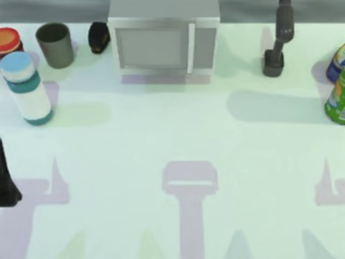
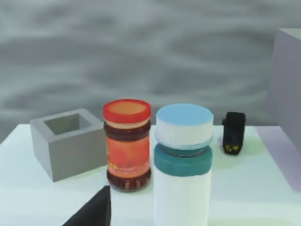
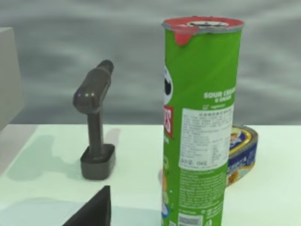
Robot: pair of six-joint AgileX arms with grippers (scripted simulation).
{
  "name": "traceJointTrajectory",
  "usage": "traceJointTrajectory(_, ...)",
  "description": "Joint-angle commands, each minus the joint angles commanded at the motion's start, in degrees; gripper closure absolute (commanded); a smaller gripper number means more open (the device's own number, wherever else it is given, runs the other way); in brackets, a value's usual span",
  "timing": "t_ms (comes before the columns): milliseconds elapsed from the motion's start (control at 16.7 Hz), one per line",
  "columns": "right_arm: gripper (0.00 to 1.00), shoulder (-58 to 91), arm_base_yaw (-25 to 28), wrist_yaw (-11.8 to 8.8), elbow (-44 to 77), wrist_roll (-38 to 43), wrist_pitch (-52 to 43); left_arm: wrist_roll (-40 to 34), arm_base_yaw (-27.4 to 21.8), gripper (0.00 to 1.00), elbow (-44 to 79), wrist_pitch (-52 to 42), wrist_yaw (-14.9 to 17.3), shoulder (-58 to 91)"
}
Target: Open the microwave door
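the microwave (image 1: pixel 164 40) sits at the far edge of the table, a little left of the middle in the top view, facing the near side. the microwave door (image 1: pixel 152 47) is flat against the body, so it is shut and nothing of the task looks done yet. its pale bar handle (image 1: pixel 191 48) runs upright along the door's right edge, just beside the grey control panel strip (image 1: pixel 205 47). i judge the door hinges on the left, so the pull should come at that bar and swing out toward the left.

my left arm (image 1: pixel 6 181) is only a dark shape at the top view's left edge, well apart from the microwave. a dark finger tip (image 2: pixel 93 212) shows in the left wrist view, but i cannot tell whether that gripper is spread or pressed together. my right arm does not appear from above; a dark finger tip (image 3: pixel 93 211) shows in its wrist view, and there too i cannot tell.

clutter flanks the microwave: on the left a red-lidded jar (image 2: pixel 127 143), a white bottle with a blue cap (image 2: pixel 183 162), a grey cup (image 1: pixel 55 44) and a small black object (image 1: pixel 99 36); on the right a dark handheld scanner on its stand (image 3: pixel 96 120), a green chip can (image 3: pixel 200 122) and a blue tin (image 3: pixel 242 153). the ground in front of the door is bare, which leaves room for it to swing.
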Motion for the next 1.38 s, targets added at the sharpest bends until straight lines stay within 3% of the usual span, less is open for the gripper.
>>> traceJointTrajectory(300, 0.00, 0.00, 0.00, 0.00, 0.00, 0.00, 0.00, -1.29, -1.54, 0.00, 3.53, -1.36, -0.81, 3.53)
traceJointTrajectory(540, 0.00, 0.00, 0.00, 0.00, 0.00, 0.00, 0.00, -5.50, -6.47, 0.00, 16.61, -6.30, -3.79, 16.73)
traceJointTrajectory(1380, 0.00, 0.00, 0.00, 0.00, 0.00, 0.00, 0.00, -26.40, -31.73, 0.00, 88.94, -34.31, -19.22, 102.53)
